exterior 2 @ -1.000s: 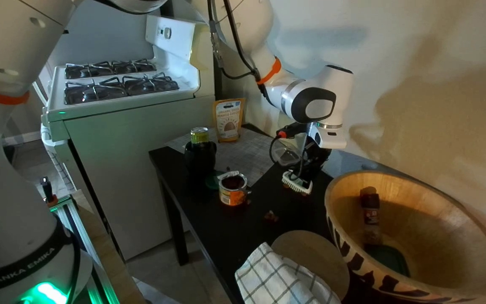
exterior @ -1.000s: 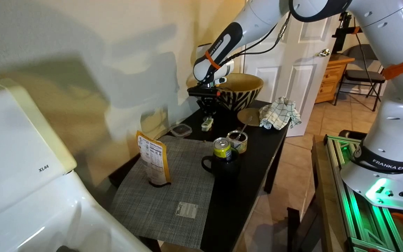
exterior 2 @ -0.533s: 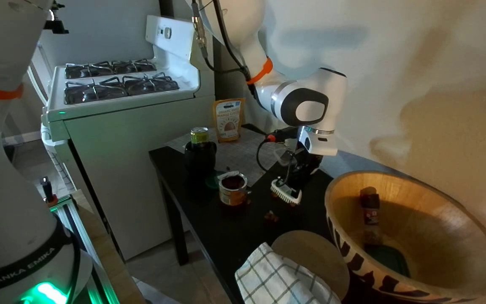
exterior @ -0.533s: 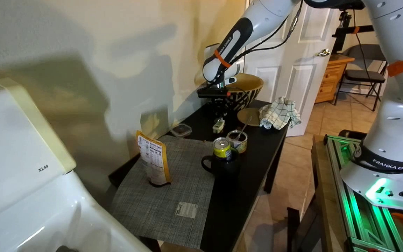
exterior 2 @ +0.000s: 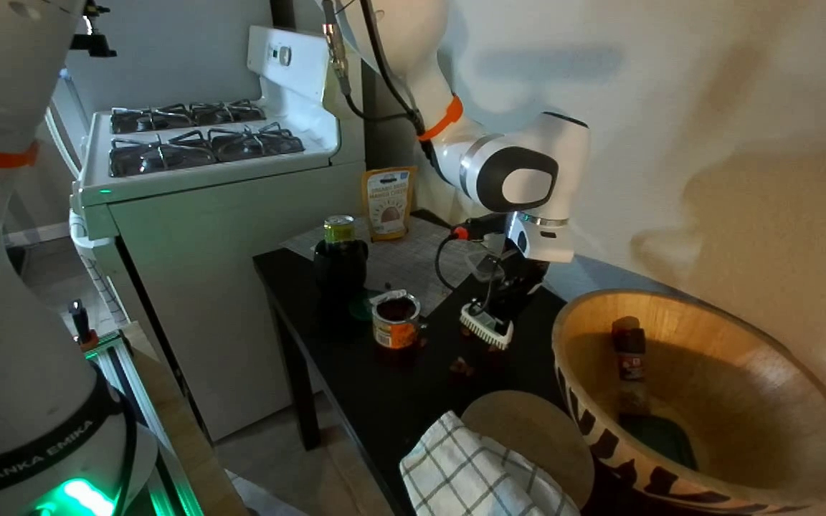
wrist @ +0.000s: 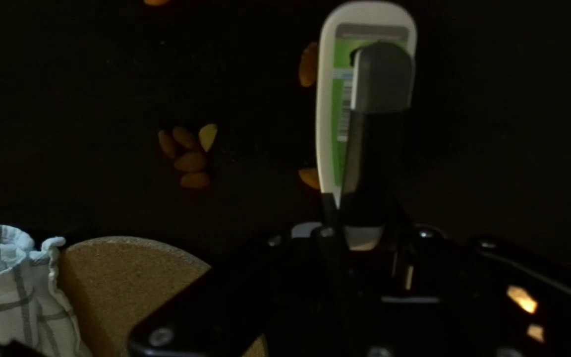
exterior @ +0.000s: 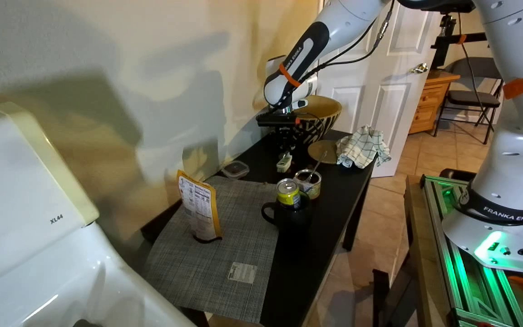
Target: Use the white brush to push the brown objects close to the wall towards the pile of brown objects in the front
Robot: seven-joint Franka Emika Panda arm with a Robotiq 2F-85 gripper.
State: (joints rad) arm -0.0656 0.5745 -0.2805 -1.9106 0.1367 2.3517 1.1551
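Observation:
My gripper (wrist: 360,213) is shut on the white brush (wrist: 323,114), which has a green label; its grip is partly dark in the wrist view. The brush also shows in both exterior views (exterior: 284,163) (exterior 2: 486,327), bristles down, at or just above the black table. Two brown almond-like objects (wrist: 308,64) (wrist: 310,177) lie against the brush's left edge in the wrist view. The pile of brown objects (wrist: 190,161) lies farther left, apart from the brush; it also shows in an exterior view (exterior 2: 461,368). The cream wall (exterior: 161,59) rises behind the arm.
A large wooden bowl (exterior 2: 678,494), a round cork board (wrist: 127,282) and a checked towel (exterior 2: 485,466) lie beyond the pile. An opened tin (exterior 2: 393,331), a black mug (exterior: 294,218) holding a can, a pouch (exterior: 200,206) and a clear container (exterior: 235,169) stand around.
My gripper and the brush have moved away from the wall, closer to the pile, mostly in the earlier half second. Since then they have hardly moved. The brush stays held.

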